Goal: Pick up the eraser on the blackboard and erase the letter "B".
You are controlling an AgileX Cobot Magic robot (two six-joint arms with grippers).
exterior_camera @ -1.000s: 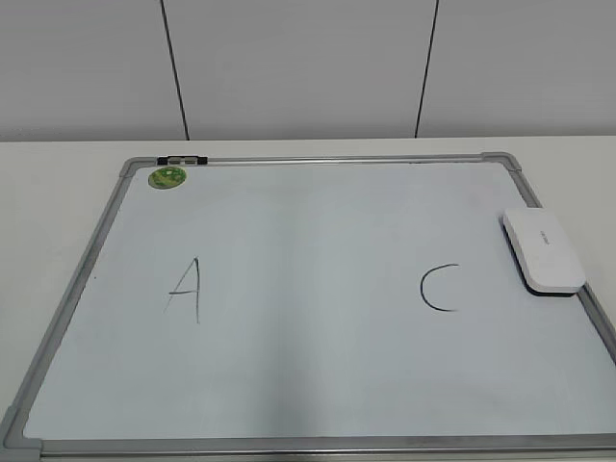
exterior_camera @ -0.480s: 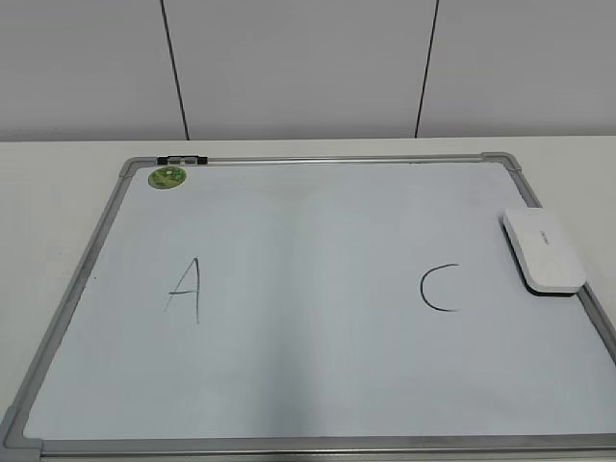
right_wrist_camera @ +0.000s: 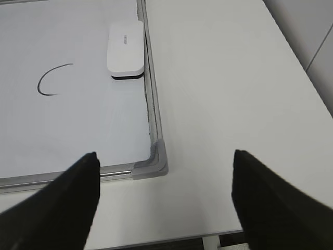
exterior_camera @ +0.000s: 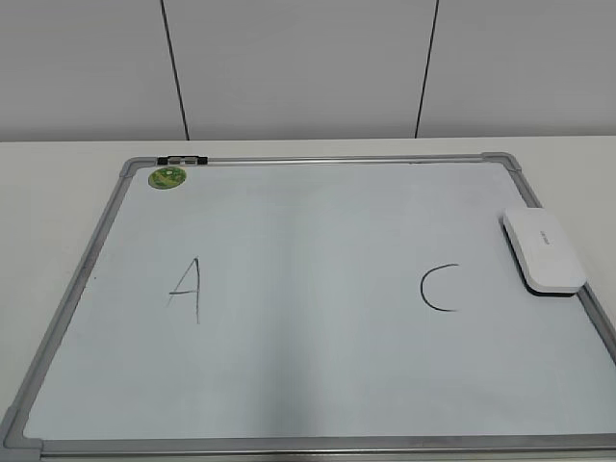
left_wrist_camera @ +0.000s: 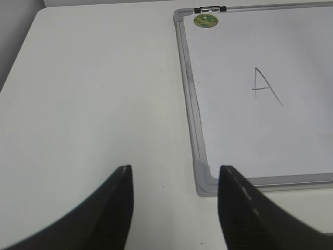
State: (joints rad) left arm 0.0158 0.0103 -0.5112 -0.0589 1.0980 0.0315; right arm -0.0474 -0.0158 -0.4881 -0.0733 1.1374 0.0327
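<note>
Two letters only — no "B" between "A" [exterior_camera: 185, 289] and "C" [exterior_camera: 441, 288]; nothing has moved over the last second.
Eraser [exterior_camera: 543, 250] lies on the blackboard [exterior_camera: 318, 448] right of "C", at the frame — both arms' jaws gape empty, so erasing looks done.

The blackboard [exterior_camera: 318, 385] lies flat on the surface [exterior_camera: 58, 183], its far edge toward the wall. On it, the eraser [exterior_camera: 543, 249] sits against the right frame, the letter C [exterior_camera: 438, 288] just to its left. The letter A [exterior_camera: 187, 289] is over on the left half, and a magnet [exterior_camera: 166, 177] sits in the far left corner.
</note>
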